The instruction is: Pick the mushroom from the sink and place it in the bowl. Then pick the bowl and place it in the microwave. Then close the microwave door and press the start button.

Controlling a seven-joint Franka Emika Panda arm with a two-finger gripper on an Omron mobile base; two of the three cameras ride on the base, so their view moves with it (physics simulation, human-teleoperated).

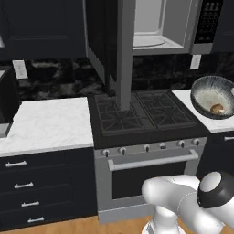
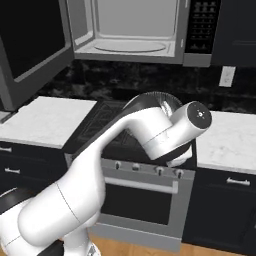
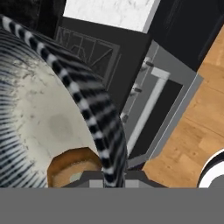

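A: Left base view first. We log the bowl (image 1: 213,96) tilted and raised at the right edge, over the white counter (image 1: 45,123) beside the stove (image 1: 144,114). The mushroom (image 1: 217,108) sits inside it, low against the inner wall.

B: The microwave (image 1: 164,27) stands open above the stove, with the microwave door (image 1: 109,45) swung out toward us. We cannot make out the fingers here.

A: Right base view. The arm bends across the stove (image 2: 115,120); the microwave (image 2: 132,30) is open above it, its door (image 2: 30,45) hanging at the left.

B: Hand view. The gripper (image 3: 105,177) straddles the rim of the bowl (image 3: 52,109), which rises directly ahead of the fingertips. We record it as clamped on that rim.

A: The mushroom (image 3: 72,166) lies just beside the fingers, inside the bowl. Beyond the rim we see the oven front (image 3: 153,113) and wooden floor (image 3: 192,131).
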